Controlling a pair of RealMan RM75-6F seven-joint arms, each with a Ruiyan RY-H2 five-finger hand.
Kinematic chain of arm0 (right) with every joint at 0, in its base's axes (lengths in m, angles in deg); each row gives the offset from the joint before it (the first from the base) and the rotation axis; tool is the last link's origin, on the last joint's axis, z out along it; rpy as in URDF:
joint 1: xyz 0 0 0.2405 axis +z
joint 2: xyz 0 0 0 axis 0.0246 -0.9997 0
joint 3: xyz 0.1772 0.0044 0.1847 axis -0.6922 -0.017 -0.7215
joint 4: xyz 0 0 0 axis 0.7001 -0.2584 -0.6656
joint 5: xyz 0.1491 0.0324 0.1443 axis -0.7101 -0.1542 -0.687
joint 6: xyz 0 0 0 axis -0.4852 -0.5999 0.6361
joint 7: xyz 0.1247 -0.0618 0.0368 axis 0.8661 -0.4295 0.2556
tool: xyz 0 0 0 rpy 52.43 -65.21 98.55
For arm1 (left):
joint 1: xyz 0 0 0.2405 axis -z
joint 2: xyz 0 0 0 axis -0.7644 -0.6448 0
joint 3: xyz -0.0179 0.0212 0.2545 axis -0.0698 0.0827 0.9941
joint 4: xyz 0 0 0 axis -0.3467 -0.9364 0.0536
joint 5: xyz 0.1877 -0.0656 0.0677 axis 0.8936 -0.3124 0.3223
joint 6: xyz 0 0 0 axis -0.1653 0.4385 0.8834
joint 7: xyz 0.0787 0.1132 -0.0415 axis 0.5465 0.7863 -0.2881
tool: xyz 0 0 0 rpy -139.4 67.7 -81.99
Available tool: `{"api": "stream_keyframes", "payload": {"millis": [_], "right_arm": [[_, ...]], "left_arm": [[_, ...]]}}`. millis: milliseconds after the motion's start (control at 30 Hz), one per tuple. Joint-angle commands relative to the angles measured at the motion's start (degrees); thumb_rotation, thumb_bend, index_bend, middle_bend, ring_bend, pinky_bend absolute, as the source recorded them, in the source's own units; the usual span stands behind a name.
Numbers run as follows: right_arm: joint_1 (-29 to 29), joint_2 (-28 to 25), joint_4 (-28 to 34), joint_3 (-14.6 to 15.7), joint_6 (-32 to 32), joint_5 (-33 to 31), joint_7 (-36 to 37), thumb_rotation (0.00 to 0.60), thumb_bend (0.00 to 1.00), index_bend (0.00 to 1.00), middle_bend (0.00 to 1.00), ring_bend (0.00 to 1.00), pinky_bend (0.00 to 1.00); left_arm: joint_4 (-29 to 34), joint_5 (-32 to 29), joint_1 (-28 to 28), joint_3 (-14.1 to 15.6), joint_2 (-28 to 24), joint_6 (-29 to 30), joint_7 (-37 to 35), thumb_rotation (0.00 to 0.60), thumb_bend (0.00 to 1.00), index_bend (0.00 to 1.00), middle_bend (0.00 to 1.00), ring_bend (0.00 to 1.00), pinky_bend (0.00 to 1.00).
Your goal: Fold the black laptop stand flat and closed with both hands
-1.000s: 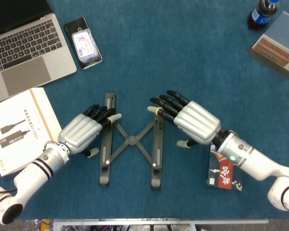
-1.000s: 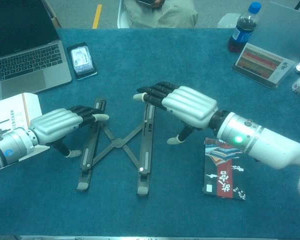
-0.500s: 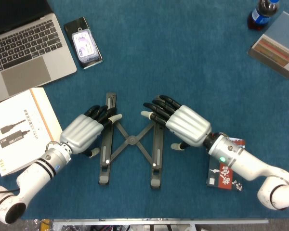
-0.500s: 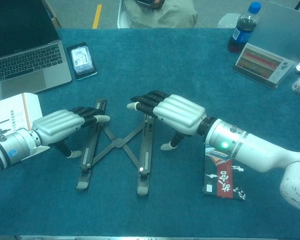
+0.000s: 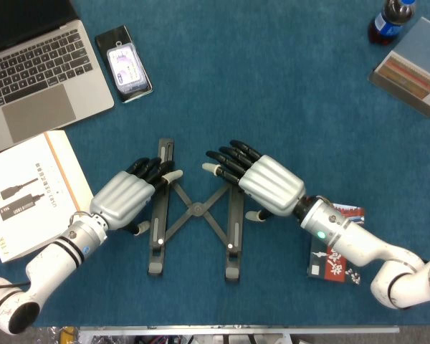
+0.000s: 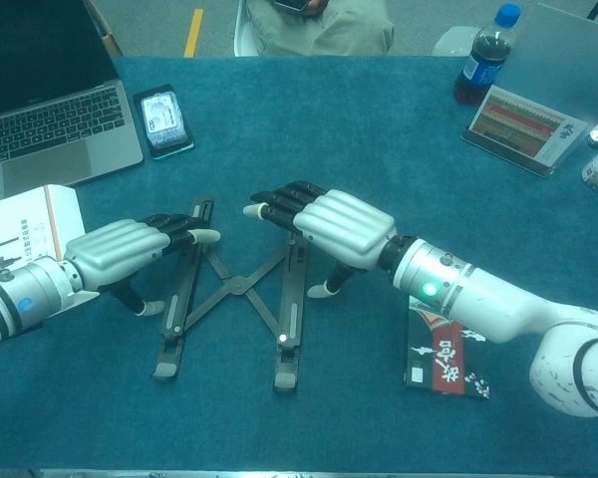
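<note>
From the head view, the black laptop stand [image 5: 195, 209] lies spread open on the blue table [image 5: 287, 93], left hand [image 5: 125, 197] resting spread-fingered on its left rail, right hand [image 5: 261, 183] over the right rail. The chest view shows the right hand's fingers [image 6: 279, 204] extended past that rail, gripping nothing.

The silver laptop [image 5: 36, 64] is cut off by the top and left edges. The right robot hand [image 5: 261, 186] covers the upper part of the black folding laptop stand's [image 5: 195, 209] right rail; the white booklet's [image 5: 25, 193] print is unreadable.
</note>
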Motion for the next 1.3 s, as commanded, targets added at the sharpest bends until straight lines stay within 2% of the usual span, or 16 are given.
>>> {"api": "stream_keyframes", "payload": {"millis": [33, 1300], "right_arm": [[0.17, 0.59, -0.77, -0.2, 0.33, 0.09, 0.31, 0.6, 0.01, 0.0, 0.0, 0.0, 0.0], [2.03, 7.25, -7.63, -1.57, 1.85, 0.09, 2.21, 0.6, 0.01, 0.0, 0.0, 0.0, 0.0]], "left_arm": [[0.02, 0.26, -0.1, 0.02, 0.1, 0.38, -0.05, 0.6, 0.25, 0.0, 0.0, 0.0, 0.0], [2.0, 2.63, 0.16, 0.5, -0.47, 1.06, -4.42, 0.6, 0.25, 0.0, 0.0, 0.0, 0.0]]}}
